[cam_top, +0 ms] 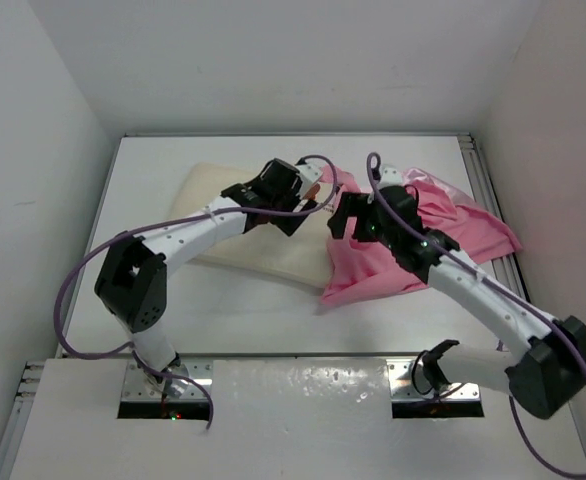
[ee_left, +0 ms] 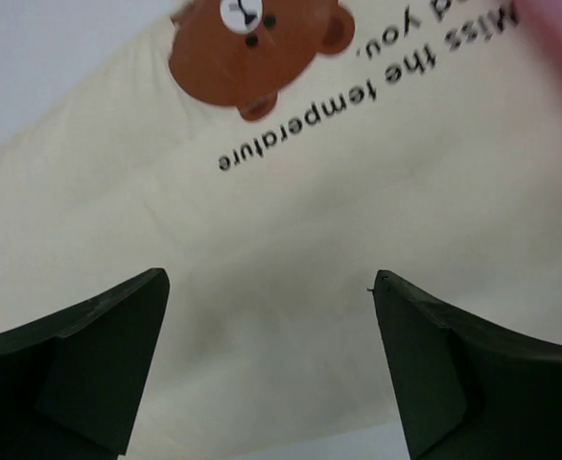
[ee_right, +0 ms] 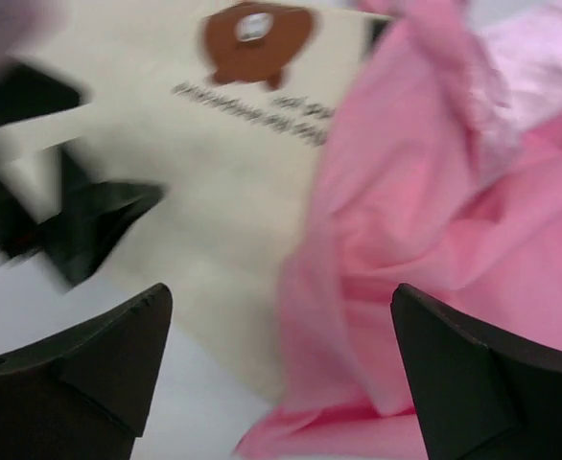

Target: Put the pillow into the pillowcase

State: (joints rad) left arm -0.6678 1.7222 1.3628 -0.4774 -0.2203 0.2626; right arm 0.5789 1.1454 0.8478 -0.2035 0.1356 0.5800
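So the pillow (cam_top: 201, 190) lies far-left on the table (cam_top: 273, 310), with pink overlapping its right end; can't tell if it's actually inside yet. The left gripper (ee_left: 269, 278) hovers over it by the bear print (ee_left: 252, 48), fingers apart and holding nothing, I'd guess ready to pin or push. The right gripper (ee_right: 281, 287), spread too, hangs over the left hem of the pillowcase (cam_top: 478, 228), which is bunched up far right. The open room is along the near side.

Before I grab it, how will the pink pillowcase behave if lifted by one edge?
Probably floppy: the pillowcase lies in crumpled folds, so it should sag from a single grip. Its sheen suggests it may slip in a pinch. It looks thin, so likely light.
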